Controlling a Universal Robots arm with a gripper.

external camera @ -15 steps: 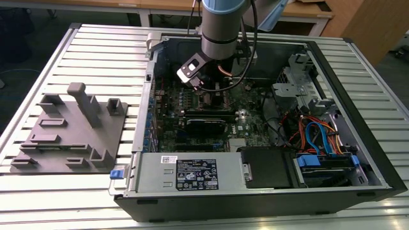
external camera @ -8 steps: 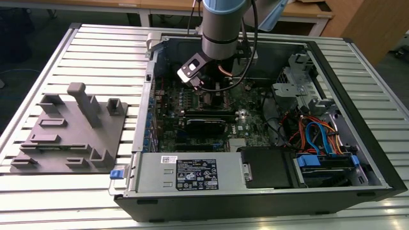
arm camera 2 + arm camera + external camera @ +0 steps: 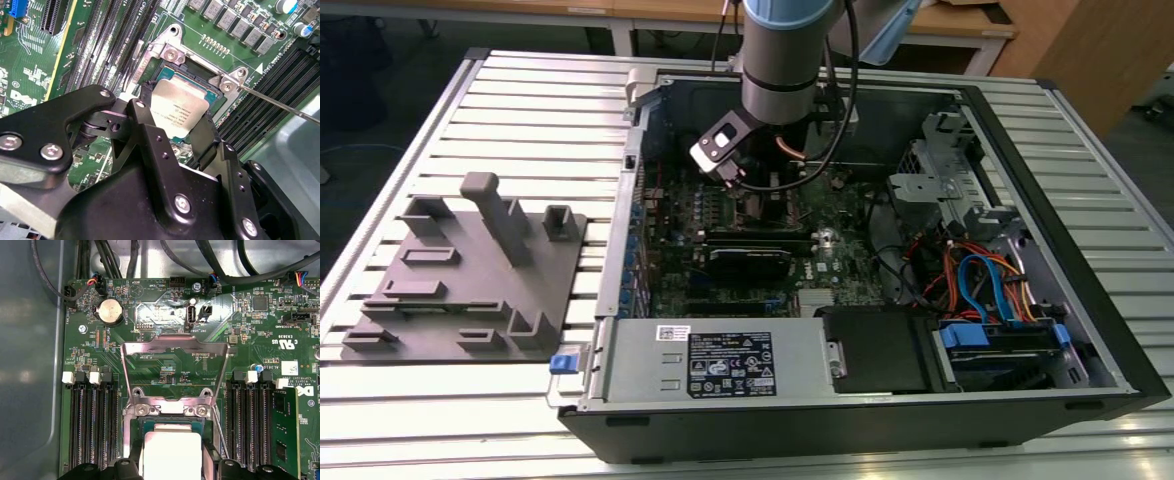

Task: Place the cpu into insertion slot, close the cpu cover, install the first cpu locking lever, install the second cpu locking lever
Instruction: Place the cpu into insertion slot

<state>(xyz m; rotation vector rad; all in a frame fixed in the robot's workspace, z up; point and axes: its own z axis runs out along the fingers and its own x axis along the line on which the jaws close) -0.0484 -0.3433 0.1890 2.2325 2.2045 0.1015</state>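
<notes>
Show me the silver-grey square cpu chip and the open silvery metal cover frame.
silver-grey square cpu chip (image 3: 176, 106): second wrist view, middle of its metal top.
silvery metal cover frame (image 3: 175, 344): first wrist view, its free-end crossbar.

Exterior view: even, mod. light; inside of case (image 3: 854, 430) darker w/ shadow. First wrist view: glare on motherboard (image 3: 160, 315), cpu (image 3: 172, 455) top washed out.
</notes>
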